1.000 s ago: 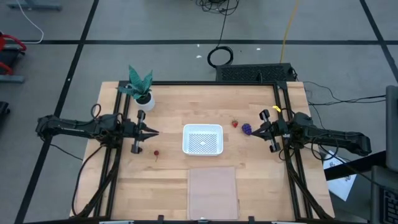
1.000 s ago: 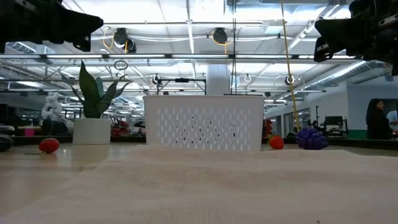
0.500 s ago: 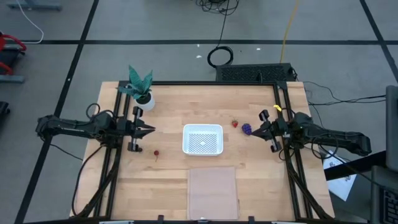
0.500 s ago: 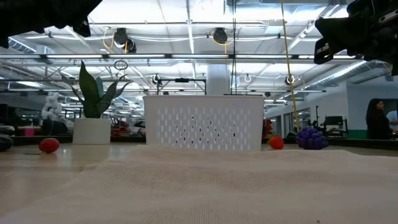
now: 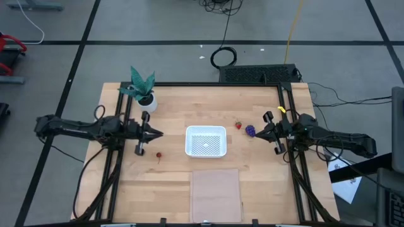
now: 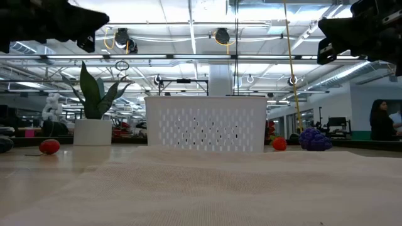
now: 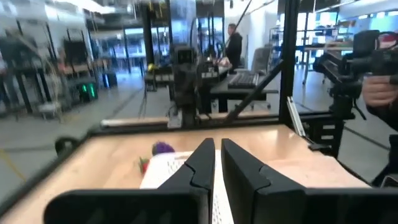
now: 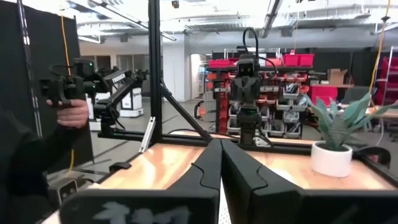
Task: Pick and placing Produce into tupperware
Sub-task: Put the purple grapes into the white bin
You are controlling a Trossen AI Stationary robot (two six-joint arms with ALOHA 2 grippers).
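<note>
The white tupperware [image 5: 206, 140] [image 6: 206, 123] stands mid-table on its base. A purple lumpy cluster [image 5: 250, 130] [image 6: 314, 139] and a red strawberry piece [image 5: 238, 125] [image 6: 279, 144] lie on the table to its right. A small red berry [image 5: 158, 154] [image 6: 49, 147] lies to its left. My left gripper [image 5: 158, 133] [image 7: 217, 168] hovers shut above the table, left of the tupperware and just beyond the berry. My right gripper [image 5: 257, 135] [image 8: 221, 165] hovers shut beside the purple cluster, on its right. Both point at the tupperware.
A green potted plant [image 5: 144, 88] [image 6: 94, 113] stands at the far left of the table. A flat pinkish-beige cloth [image 5: 216, 194] lies near the table's near edge, below the tupperware. A person's hand [image 8: 68, 109] holding a control grip shows beyond the table.
My left gripper drew back a little toward the table's left edge, then came forward again toward the tupperware, staying shut. The right arm and the fruits have kept still.
</note>
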